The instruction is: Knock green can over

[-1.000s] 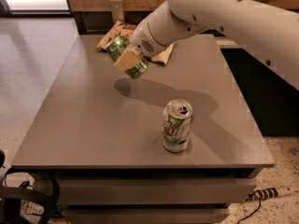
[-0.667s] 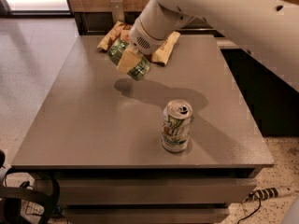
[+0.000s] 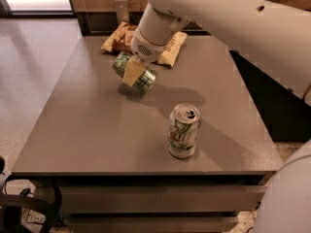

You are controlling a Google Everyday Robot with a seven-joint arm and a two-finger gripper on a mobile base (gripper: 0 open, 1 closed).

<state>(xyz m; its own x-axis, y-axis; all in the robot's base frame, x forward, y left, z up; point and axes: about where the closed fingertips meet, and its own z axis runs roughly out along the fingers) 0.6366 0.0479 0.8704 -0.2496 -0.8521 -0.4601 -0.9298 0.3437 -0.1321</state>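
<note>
Lower than before: green can [image 3: 146, 79] sideways close to the table [image 3: 87, 130], in the grip of the pincer [image 3: 133, 73].

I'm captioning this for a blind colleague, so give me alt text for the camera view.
A white robot arm's gripper holds a green can tipped sideways near the middle of a grey table. A white can stands upright nearer the front edge, and snack bags lie at the back.
</note>
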